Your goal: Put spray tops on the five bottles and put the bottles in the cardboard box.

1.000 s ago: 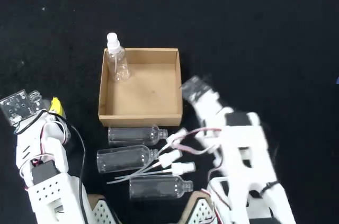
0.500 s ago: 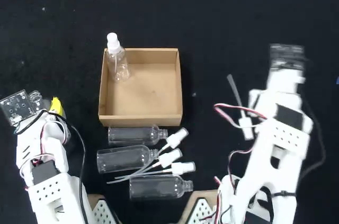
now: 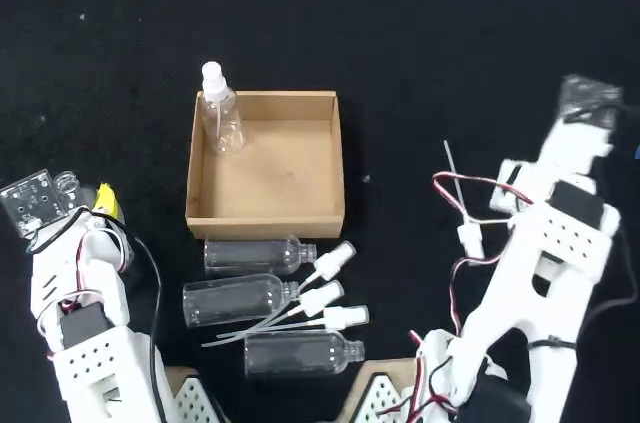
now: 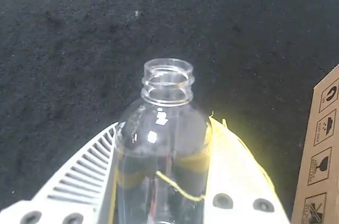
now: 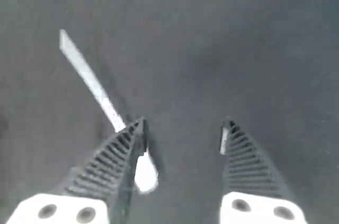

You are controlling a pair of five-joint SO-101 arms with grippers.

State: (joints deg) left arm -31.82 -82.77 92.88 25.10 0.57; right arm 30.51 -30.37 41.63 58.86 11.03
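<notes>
Left jaws: clamped on uncapped bottle (image 4: 165, 150), by the bench's left edge.
Right jaws: apart, toward the right edge; spray top (image 5: 144, 174) lies below one jaw, unclamped.
Hazard: the loose top may drop when lifted, or its tube may miss the neck.

Robotics lab: black-clothed table (image 3: 480, 53)

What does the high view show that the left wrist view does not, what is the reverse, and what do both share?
Only the high view: three bottles lying in front of the cardboard box, three loose spray tops beside them, a capped bottle standing in the box's far left corner, and a fourth spray top by the right arm. Only the left wrist view: printed symbols on the box's outer wall. Both: the cardboard box and the uncapped bottle held in the left tool.
</notes>
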